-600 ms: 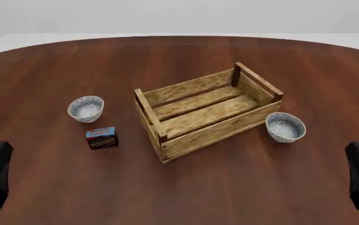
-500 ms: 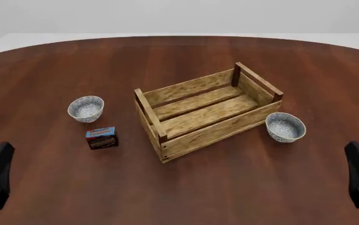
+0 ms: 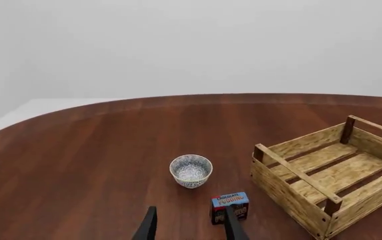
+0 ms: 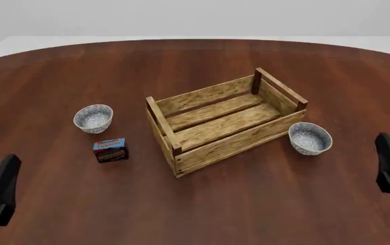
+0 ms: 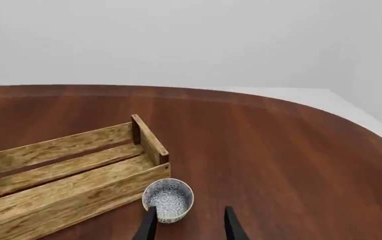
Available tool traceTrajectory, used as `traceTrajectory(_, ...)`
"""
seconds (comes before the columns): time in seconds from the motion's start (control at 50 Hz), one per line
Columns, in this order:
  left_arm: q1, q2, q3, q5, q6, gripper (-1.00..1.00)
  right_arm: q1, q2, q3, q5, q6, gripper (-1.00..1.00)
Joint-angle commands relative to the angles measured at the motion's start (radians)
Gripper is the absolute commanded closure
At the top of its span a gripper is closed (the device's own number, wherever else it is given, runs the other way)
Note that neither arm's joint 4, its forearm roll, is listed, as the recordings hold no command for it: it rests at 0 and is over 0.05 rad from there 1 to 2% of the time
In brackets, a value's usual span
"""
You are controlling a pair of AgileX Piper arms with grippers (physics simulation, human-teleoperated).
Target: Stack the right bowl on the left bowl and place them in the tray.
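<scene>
On my table [image 4: 202, 204], dark wood and round-edged, I count four items. Item one: the tray [image 4: 225, 121], a light-wood slatted crate with darker corner posts, sitting at the centre and turned at an angle, nothing inside it. Item two: the left bowl [image 4: 93, 118], white with blue-grey speckle, upright on the table well to the left of the tray and apart from it. Item three: the right bowl [image 4: 310, 138], its twin, upright just off the tray's near right corner; I cannot tell from the front view whether it touches the crate, though the right wrist view shows it [image 5: 168, 199] close beside the corner. Item four: a small blue-and-brown pudding box [image 4: 110, 149], nearer to me than the left bowl and between it and the tray. The left gripper [image 3: 189, 226] hangs low at the near left edge, fingers parted and empty, pointing toward the left bowl [image 3: 191, 170] and the box [image 3: 229, 206]. The right gripper [image 5: 188, 224] hangs at the near right edge, fingers likewise spread with nothing between them, the right bowl just ahead of its tips.
</scene>
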Motion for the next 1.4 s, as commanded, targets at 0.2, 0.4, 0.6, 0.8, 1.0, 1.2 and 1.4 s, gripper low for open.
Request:
traceTrajectory(0.2, 0.001, 0.036, 0.001, -0.03, -0.007, -1.0, -0.048, 0.237, -0.177, 0.024, -0.031, -1.0)
traceTrajectory(0.4, 0.002, 0.055, 0.001, -0.052, -0.029, -1.0, -0.039, 0.322, -0.257, 0.042, -0.047, -1.0)
traceTrajectory(0.6, 0.003, 0.123, 0.001, -0.114, -0.029, -1.0, 0.013, 0.425, -0.328, 0.099, 0.01, -1.0)
traceTrajectory(0.8, 0.005, 0.159, 0.0, -0.156, -0.031, -1.0, 0.006, 0.455, -0.386, 0.147, -0.001, -1.0)
traceTrajectory(1.0, 0.009, 0.155, -0.002, -0.147, -0.051, -1.0, 0.027, 0.532, -0.424, 0.178, 0.008, -1.0)
traceTrajectory(1.2, 0.009, 0.155, -0.002, -0.147, -0.051, -1.0, 0.027, 0.532, -0.424, 0.178, 0.008, -1.0)
traceTrajectory(1.4, 0.009, 0.155, -0.002, -0.147, -0.051, -1.0, 0.027, 0.532, -0.424, 0.178, 0.008, -1.0)
